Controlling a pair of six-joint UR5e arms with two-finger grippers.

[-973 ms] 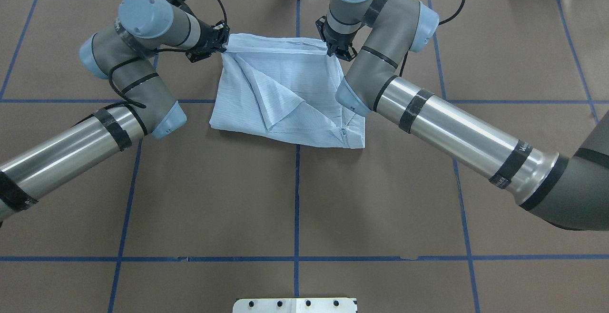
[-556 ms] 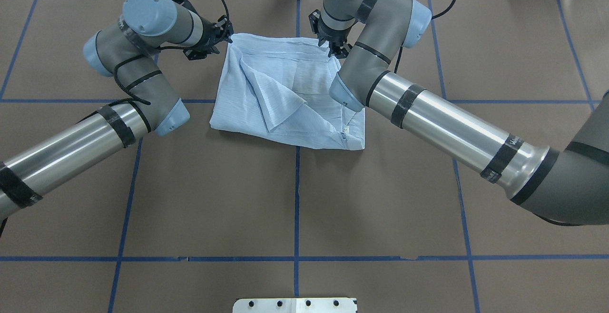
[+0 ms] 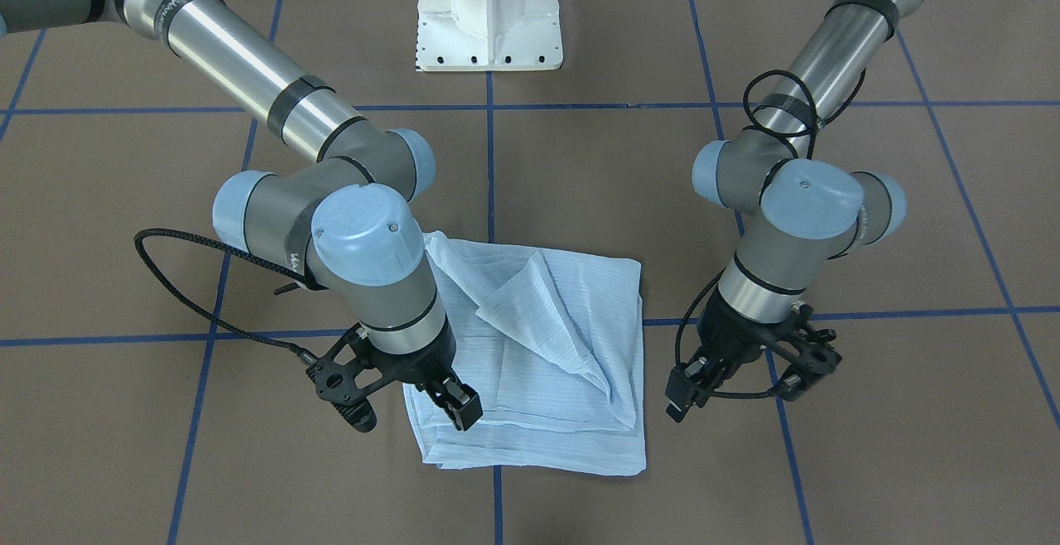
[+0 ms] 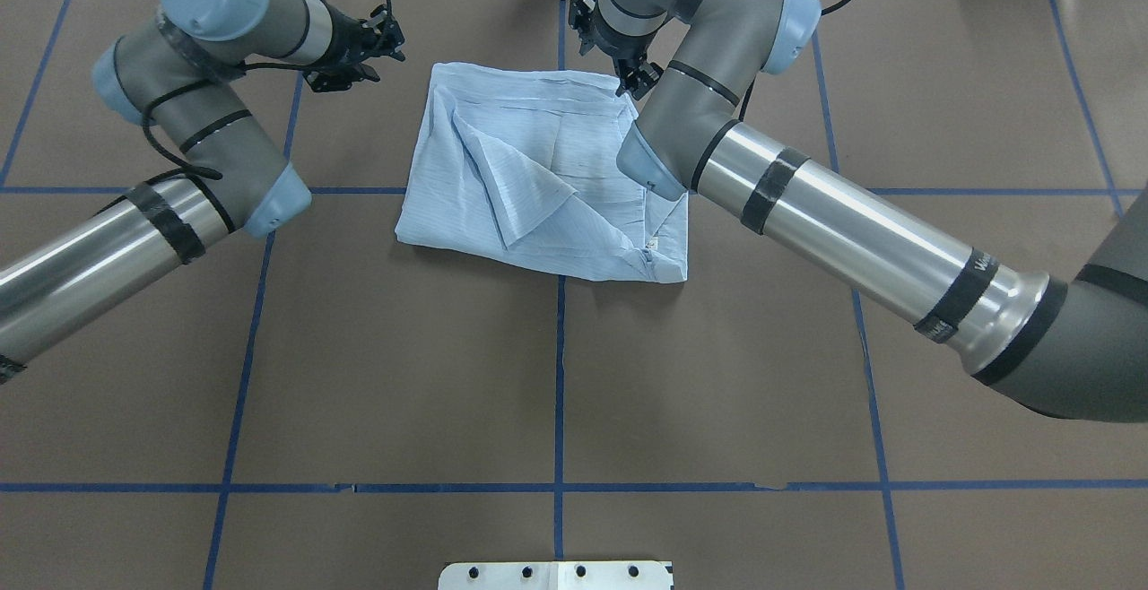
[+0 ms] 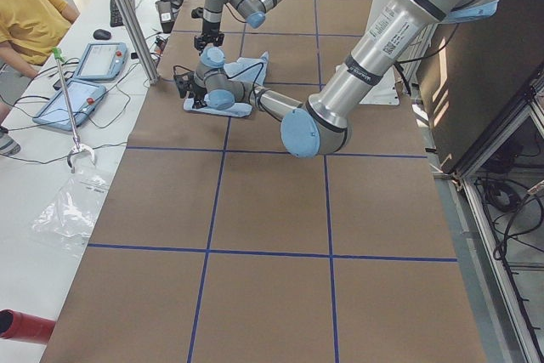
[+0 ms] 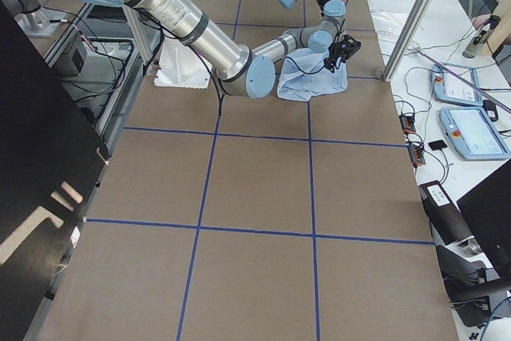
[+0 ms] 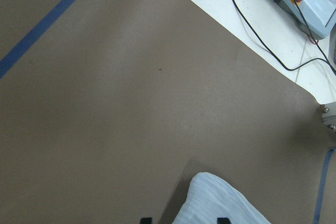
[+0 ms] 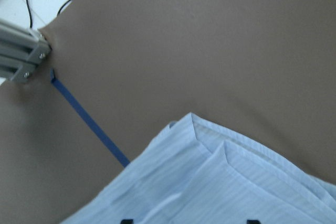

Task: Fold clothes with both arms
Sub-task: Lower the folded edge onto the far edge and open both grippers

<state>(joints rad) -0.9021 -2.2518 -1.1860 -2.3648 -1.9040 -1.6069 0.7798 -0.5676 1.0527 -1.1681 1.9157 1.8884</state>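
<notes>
The folded light blue shirt [image 4: 538, 169] lies flat on the brown counter [image 4: 556, 375], across its centre line on the far side. The left end effector [image 4: 381, 52] hangs open just beside the shirt's far left corner — clear of the cloth. The right end effector [image 4: 632, 79] is open too — jaws spread above the far right corner, gripping nothing.

Shirt [image 4: 556, 142] looked thin, matt cloth, finely striped, softly creased. Tabletop [image 4: 404, 375] wore smooth matt brown paper-like cover; blue tape lines [image 4: 558, 375] slightly shinier. Left arm [image 4: 81, 272], right arm [image 4: 861, 233] showed glossy metal tubes, matt grey housings, smooth pale-blue plastic caps.
</notes>
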